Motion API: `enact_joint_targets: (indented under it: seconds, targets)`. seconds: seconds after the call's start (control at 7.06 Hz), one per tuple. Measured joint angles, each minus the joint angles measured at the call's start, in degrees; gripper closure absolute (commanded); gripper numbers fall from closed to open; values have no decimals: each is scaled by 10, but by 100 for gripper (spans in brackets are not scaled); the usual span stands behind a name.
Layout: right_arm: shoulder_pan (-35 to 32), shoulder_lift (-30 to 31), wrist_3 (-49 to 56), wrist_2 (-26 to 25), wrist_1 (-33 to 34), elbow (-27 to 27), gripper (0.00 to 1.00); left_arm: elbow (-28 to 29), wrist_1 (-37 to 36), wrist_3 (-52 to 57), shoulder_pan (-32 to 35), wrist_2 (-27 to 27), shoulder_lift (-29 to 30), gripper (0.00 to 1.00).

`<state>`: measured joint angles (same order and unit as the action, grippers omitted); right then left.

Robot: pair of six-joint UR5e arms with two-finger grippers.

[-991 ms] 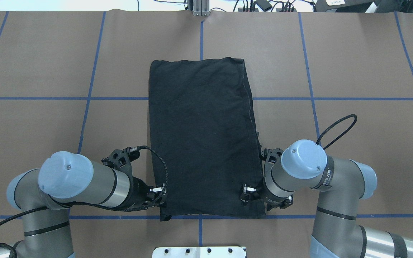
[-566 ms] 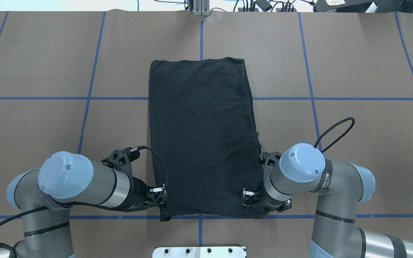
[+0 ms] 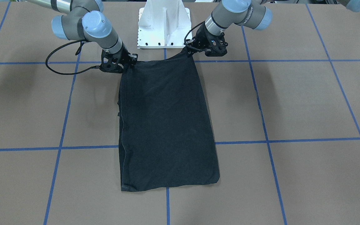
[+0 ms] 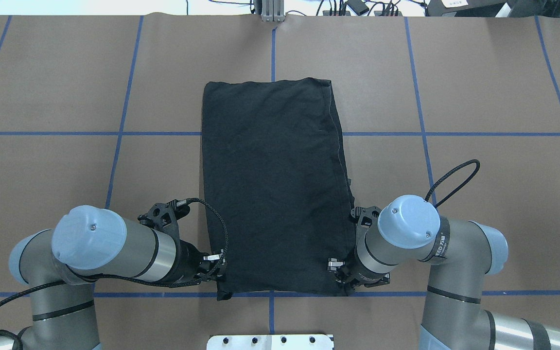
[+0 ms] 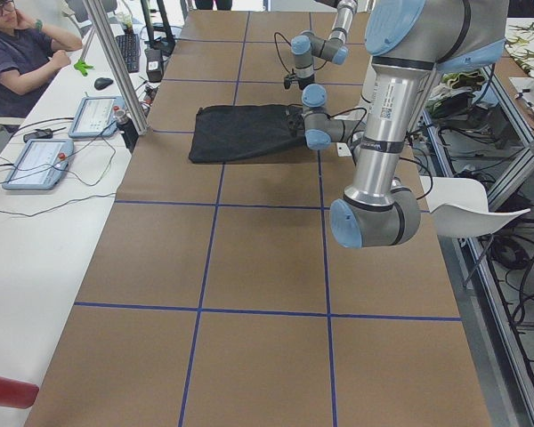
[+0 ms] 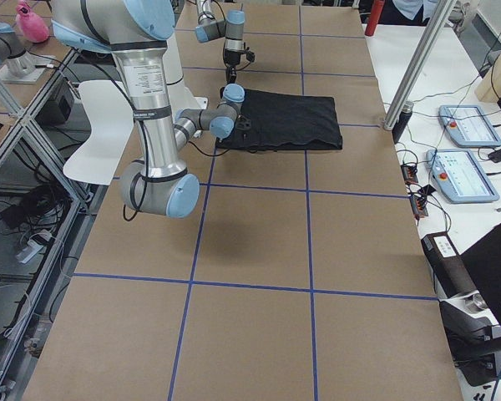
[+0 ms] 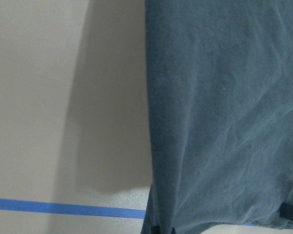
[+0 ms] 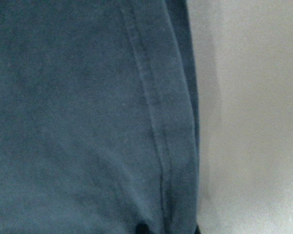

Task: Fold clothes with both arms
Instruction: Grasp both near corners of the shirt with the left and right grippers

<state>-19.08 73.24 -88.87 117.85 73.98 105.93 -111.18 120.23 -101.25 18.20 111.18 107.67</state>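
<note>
Counting first: one counter (image 4: 42, 170), brown-papered with a blue tape grid; one black T-shirt (image 4: 272, 184); two arms; two end effectors. The T-shirt lies flat mid-counter as a long narrow rectangle, running from the robot's edge out toward the far side. No sleeves stick out and only plain black fabric faces up, with no print showing. Judgement: the lengthwise folds look done, and the crosswise fold, near hem carried to the far edge, is left to do. The left arm (image 4: 129, 248) and right arm (image 4: 409, 221) both reach low to the near hem, one at each corner. The left end effector (image 4: 213, 266) sits at the near left corner, where the front-facing view shows the cloth drawn up to a small peak toward it. The right end effector (image 4: 339, 272) sits over the near right corner and hides it. Both wrist views show cloth close up beside bare table. The left one's fingers are shut, pinching the fabric; the right one's are still partly parted and closing.
</note>
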Motion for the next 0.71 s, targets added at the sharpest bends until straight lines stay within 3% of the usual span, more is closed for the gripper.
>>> enact_joint_targets:
  seconds: [0.28, 0.71]
  targets:
    - [-1, 0, -5, -9, -2, 12, 100, 0, 0, 0, 1, 0, 0, 100]
    - [-8, 9, -13, 18, -2, 38, 100, -14, 0, 0, 1, 1, -15, 100]
